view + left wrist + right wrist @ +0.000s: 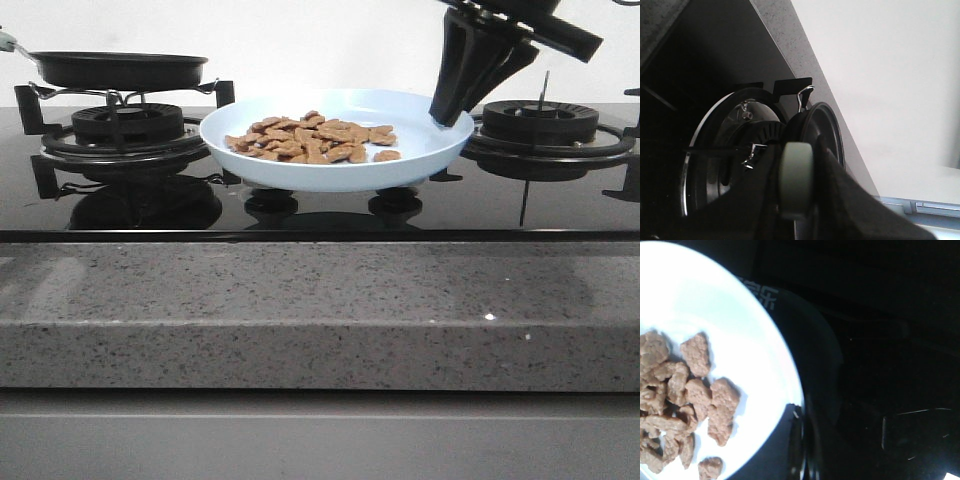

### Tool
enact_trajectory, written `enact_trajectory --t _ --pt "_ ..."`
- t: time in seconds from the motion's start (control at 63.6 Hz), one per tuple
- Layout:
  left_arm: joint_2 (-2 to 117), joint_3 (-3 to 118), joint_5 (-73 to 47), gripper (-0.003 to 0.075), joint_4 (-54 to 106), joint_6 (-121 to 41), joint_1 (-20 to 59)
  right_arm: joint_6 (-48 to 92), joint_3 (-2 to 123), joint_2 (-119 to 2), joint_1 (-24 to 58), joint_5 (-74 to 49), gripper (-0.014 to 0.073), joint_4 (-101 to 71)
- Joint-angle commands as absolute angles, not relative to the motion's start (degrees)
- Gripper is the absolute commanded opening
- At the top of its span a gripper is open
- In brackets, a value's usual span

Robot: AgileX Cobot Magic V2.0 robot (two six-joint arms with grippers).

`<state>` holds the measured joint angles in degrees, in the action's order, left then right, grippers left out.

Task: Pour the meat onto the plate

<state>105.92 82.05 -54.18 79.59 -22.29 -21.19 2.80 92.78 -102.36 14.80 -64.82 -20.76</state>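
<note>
I see a black pan sitting on the left burner of a glossy black hob, a second burner at the right, two knobs near the hob's front edge, and a speckled grey counter in front.

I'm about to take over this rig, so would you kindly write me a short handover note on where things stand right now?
Left gripper: slightly open at the pale handle of the black frying pan, which is over the left burner and looks level.
Right gripper: fingertips at the right rim of the plate; it appears to pinch the rim, but the grip is not clearly visible.
Meat: heaped on the plate, which is held up in the air above the hob.
Done: the meat appears to be poured out; the pan's inside is hidden.
Left: probably set the pan and plate down and release both grippers.
</note>
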Motion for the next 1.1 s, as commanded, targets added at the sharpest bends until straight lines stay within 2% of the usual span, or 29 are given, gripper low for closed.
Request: enact_trajectory --t 0.0,0.157,0.267,0.944,1.085 --pt "102.98 83.84 -55.55 0.0158 82.28 -22.38 -20.92 3.39 94.13 -98.92 14.75 -63.68 -0.0058 -22.55" --pt "102.98 83.84 -55.92 0.0356 81.93 -22.38 -20.92 3.39 94.13 -98.92 14.75 -63.68 -0.0058 -22.55" --pt "102.98 83.84 -57.19 0.0413 81.53 -22.38 -21.06 3.39 94.13 -98.92 14.75 -63.68 -0.0058 -22.55" --pt "102.74 83.95 -69.19 0.0407 75.08 -21.9 -21.15 3.39 94.13 -98.92 14.75 -63.68 -0.0058 -22.55" --pt "102.23 83.95 -70.75 0.0349 73.99 -22.28 -21.03 3.39 94.13 -98.92 14.75 -63.68 -0.0058 -22.55"
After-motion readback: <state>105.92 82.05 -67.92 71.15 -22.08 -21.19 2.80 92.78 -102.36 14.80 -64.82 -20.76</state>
